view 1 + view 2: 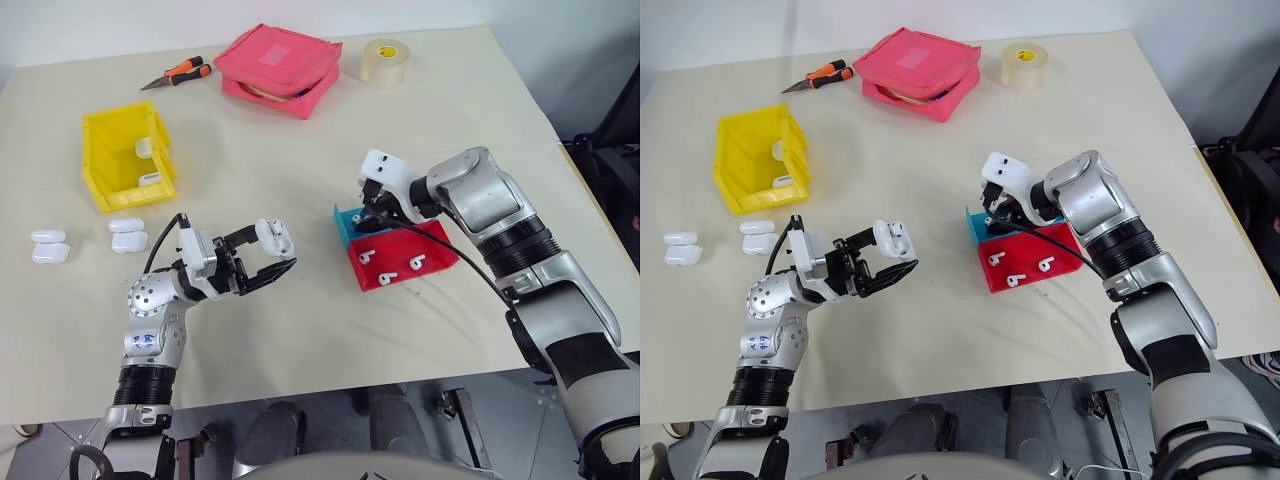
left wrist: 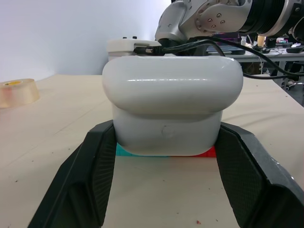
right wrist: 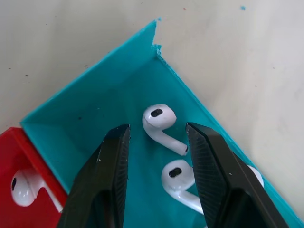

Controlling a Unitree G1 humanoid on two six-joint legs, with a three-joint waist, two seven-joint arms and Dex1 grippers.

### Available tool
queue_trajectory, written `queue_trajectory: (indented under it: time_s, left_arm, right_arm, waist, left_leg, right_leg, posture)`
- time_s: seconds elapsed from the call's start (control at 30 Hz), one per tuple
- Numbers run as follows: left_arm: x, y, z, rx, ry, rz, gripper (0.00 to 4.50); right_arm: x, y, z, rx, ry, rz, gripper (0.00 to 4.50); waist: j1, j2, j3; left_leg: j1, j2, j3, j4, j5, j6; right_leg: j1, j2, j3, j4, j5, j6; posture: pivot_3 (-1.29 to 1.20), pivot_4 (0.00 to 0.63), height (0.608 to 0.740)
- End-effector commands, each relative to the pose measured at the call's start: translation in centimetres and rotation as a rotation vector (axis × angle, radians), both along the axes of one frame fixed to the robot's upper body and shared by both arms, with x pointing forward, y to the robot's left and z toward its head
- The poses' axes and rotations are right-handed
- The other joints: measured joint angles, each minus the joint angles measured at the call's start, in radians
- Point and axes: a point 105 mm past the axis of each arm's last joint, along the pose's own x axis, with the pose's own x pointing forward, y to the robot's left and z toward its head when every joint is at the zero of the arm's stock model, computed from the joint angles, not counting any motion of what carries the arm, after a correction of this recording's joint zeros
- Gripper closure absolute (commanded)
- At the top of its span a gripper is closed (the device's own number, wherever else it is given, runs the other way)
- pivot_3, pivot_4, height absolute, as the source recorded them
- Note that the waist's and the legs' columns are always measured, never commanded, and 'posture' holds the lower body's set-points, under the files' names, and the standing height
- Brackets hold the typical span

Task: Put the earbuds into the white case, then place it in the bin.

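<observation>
Table (image 1: 300,330) w/ task items, largest first. Yellow bin (image 1: 104,170), far left: already holds a few small white pieces that look like cases; the case in hand is not yet in it. Red tray (image 1: 440,252) and blue tray (image 1: 345,226), touching side by side at centre-right: red holds approx. three earbuds (image 1: 416,262), blue at least two (image 3: 159,124). Two more white cases (image 1: 128,234) lie on the table near the bin, to its near side.

Progress (judged): early in this cycle. No earbud is seated in the held case yet; loading, lid closing and drop into the bin all remain.

Left gripper (image 1: 268,255), near-left of the trays: fingers clamped on the base of the white case (image 2: 170,107), lid open, held above the table, apart from the trays.

Right gripper (image 3: 157,156), over the blue tray: fingers part-open, straddling one earbud's stem, tips down inside the tray. Not yet closed on it; contact w/ the bud cannot be told.
</observation>
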Motion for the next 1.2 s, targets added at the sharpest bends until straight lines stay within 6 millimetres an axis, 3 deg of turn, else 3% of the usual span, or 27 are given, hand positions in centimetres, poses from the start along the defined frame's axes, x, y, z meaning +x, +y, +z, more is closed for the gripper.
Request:
queue_trajectory:
  time_s: [0.03, 0.23, 0.33, 0.43, 0.53, 0.77, 1.0, 1.2]
  left_arm:
    - [-0.4, 0.1, 1.1, -0.013, -0.048, 0.000, 1.75]
    - [-0.5, 0.1, 1.1, -0.013, -0.048, 0.004, 1.75]
    - [-0.6, 0.1, 1.1, -0.013, -0.047, 0.004, 1.75]
    - [-0.6, 0.1, 1.0, -0.011, -0.046, 0.001, 1.75]
    - [-0.7, 0.0, 1.0, -0.010, -0.043, -0.005, 1.75]
    - [-0.5, -0.7, 1.1, -0.022, -0.029, -0.059, 1.75]
    - [-0.4, -2.2, 1.0, -0.046, -0.009, -0.160, 1.75]
    - [0.4, -3.4, 1.0, -0.038, -0.003, -0.230, 1.75]
  right_arm:
    - [0.4, 0.5, 1.1, 0.006, -0.042, 0.016, 2.57]
    - [0.6, 0.7, 0.9, 0.004, -0.044, 0.019, 2.57]
    - [0.6, 0.8, 0.9, 0.003, -0.043, 0.021, 3.13]
    - [0.6, 0.9, 1.0, 0.014, -0.046, 0.024, 4.01]
    - [0.7, 1.0, 1.5, 0.029, -0.072, 0.024, 4.02]
    - [-0.5, 1.2, 5.2, 0.191, -0.189, 0.061, 4.02]
    - [-6.9, 1.0, 9.2, 0.484, -0.266, 0.159, 4.02]
    - [-13.2, 2.6, 9.4, 0.691, -0.174, 0.250, 4.02]
  waist:
    - [-0.001, 0.000, 0.000]
    - [-0.001, 0.000, 0.000]
    - [-0.001, 0.000, 0.000]
    - [-0.001, 0.000, 0.000]
    - [-0.001, 0.000, 0.000]
    - [0.000, 0.000, 0.000]
    - [0.006, 0.000, 0.000]
    - [0.007, 0.000, 0.000]
  left_leg:
    - [0.000, 0.000, 0.000, 0.000, 0.000, 0.000]
    - [0.000, 0.000, 0.001, 0.000, 0.000, 0.000]
    - [0.000, 0.000, 0.001, 0.000, 0.000, 0.000]
    - [0.000, 0.000, 0.001, 0.000, 0.000, 0.000]
    - [0.000, 0.000, 0.001, 0.000, 0.000, 0.000]
    - [-0.001, 0.000, 0.002, 0.000, 0.000, 0.000]
    - [-0.003, 0.000, 0.001, 0.005, -0.001, 0.000]
    - [-0.003, 0.001, 0.001, 0.006, -0.002, -0.001]
  right_leg:
    - [0.000, 0.000, 0.000, 0.000, 0.000, 0.000]
    - [-0.001, 0.000, 0.000, 0.001, 0.000, 0.000]
    - [-0.001, 0.000, 0.000, 0.001, 0.000, 0.000]
    - [-0.001, 0.000, 0.000, 0.001, 0.000, 0.000]
    - [-0.001, 0.000, 0.000, 0.001, 0.000, -0.001]
    - [-0.002, 0.000, 0.000, 0.001, 0.000, -0.001]
    - [-0.002, -0.001, -0.002, 0.002, 0.000, -0.001]
    - [-0.002, 0.000, -0.002, 0.003, 0.001, -0.001]
  posture:
    - [0.00, 0.150, 0.740]
    - [0.00, 0.150, 0.740]
    - [0.00, 0.150, 0.740]
    - [0.00, 0.150, 0.740]
    - [0.00, 0.150, 0.740]
    - [0.00, 0.150, 0.740]
    - [0.00, 0.150, 0.740]
    - [0.00, 0.150, 0.740]
